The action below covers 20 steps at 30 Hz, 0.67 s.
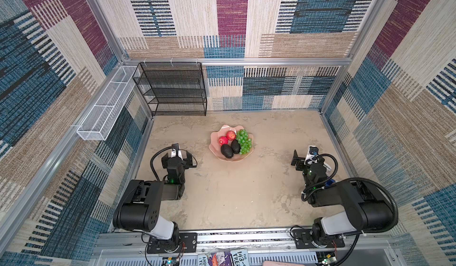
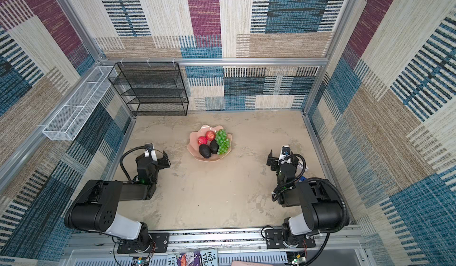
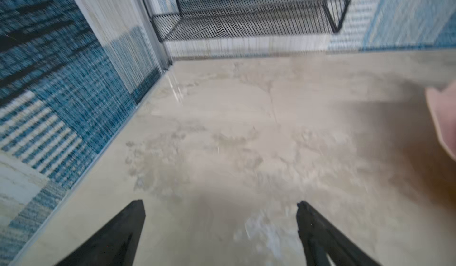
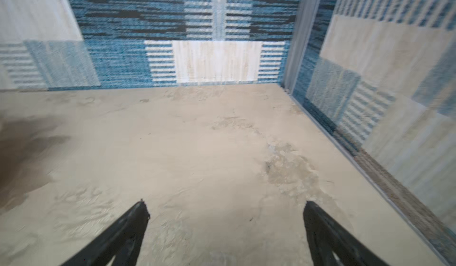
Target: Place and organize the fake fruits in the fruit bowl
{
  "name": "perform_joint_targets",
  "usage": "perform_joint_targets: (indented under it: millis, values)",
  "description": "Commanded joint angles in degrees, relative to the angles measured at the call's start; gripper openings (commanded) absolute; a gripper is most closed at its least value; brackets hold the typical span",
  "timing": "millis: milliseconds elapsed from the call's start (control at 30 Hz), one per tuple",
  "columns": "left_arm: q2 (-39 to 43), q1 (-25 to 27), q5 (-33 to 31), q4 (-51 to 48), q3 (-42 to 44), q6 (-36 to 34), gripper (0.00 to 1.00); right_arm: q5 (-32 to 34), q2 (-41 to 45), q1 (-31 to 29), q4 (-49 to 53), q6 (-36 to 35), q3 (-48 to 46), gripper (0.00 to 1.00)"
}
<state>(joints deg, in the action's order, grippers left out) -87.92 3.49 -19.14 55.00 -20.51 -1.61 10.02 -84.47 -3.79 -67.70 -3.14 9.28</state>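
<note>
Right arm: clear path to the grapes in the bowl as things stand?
Probably yes. The grapes lie along the side of the bowl nearest the right gripper, whose fingers stand open and empty. Only bare table lies between; the avocados sit on the grapes' far side.

Mottled beige tabletop (image 1: 234, 193) carries the pink bowl (image 1: 213, 144) (near its middle).

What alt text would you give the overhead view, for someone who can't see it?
In a top view, a pale pink scalloped fruit bowl on a beige table holds a red apple, a red pomegranate, two dark avocados and green grapes. The left pincer and right pincer are open and empty, one on either side of it.
</note>
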Motion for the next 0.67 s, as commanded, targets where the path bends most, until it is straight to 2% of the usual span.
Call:
perform_joint_targets:
  millis: [0,67,133,200,267,633]
  values:
    - [0.7,-1.8,4.2,-10.4,-3.9,3.3,0.99,-9.7,-2.4,1.5,-9.3,-1.1,0.5,1.0]
    - [-0.6,-3.0,5.1,-4.3,-2.2,3.5,0.99,-10.1,-3.8,1.9,-10.3,-0.8,0.7,1.0]
    - [0.4,-3.2,5.4,-7.9,-3.0,4.2,0.99,-10.6,-3.7,2.2,-10.0,-0.8,0.9,1.0]
    - [-0.4,-3.1,5.5,-5.1,-2.4,3.6,0.99,-10.3,-3.3,2.2,-8.6,-0.6,1.2,1.0]
    - [0.1,-3.1,5.8,-6.7,-2.7,3.9,0.99,-8.3,-3.4,2.3,-7.1,0.6,1.9,1.0]
    - [-0.3,-3.1,5.8,-6.3,-2.9,3.7,0.99,-8.6,-3.5,2.6,-7.2,0.8,2.1,1.0]
